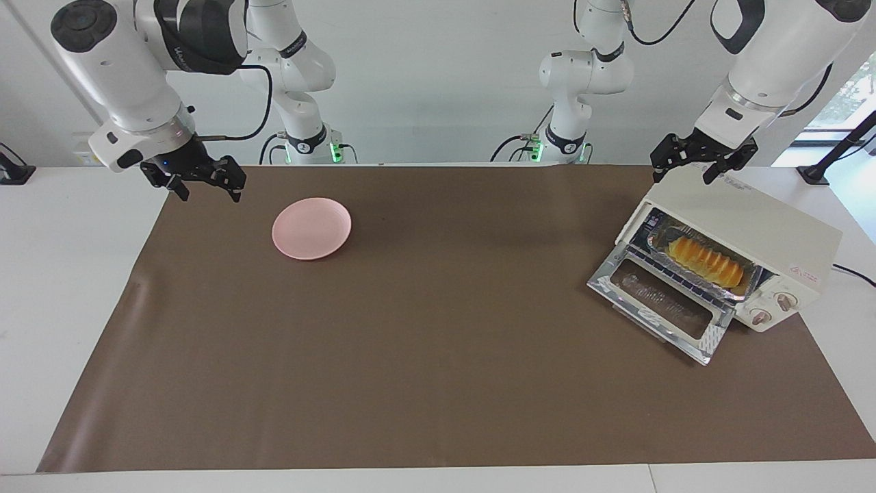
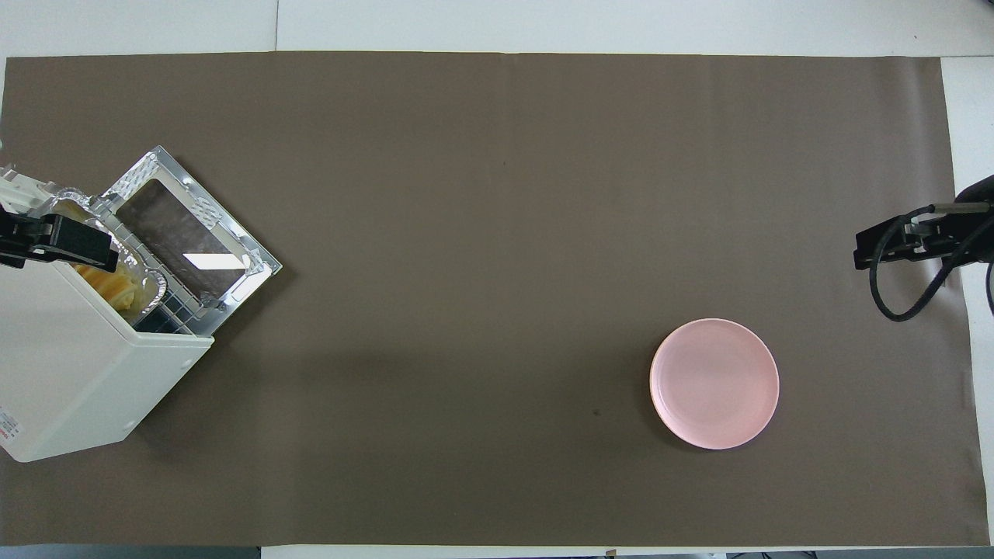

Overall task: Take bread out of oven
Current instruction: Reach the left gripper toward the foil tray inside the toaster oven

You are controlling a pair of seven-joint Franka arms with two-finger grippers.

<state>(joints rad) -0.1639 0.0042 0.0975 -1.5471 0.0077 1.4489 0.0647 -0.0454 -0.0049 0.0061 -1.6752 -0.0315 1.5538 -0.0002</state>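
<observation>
oven (image 2: 85, 373) door down | bread (image 2: 109, 283) inside | pink plate (image 2: 714, 383) on mat

Your leftovers: a plate, a tray, a mat.
You have the pink plate (image 1: 312, 228) (image 2: 714, 383) bare on the brown mat (image 1: 438, 356) (image 2: 497, 194), toward the right arm's end; the foil tray (image 1: 684, 274) (image 2: 151, 283) is crinkled.

In the overhead view the oven (image 2: 85, 373) is cut off at the frame edge, and the left gripper (image 2: 46, 241) hides most of the bread (image 2: 116, 289).
</observation>
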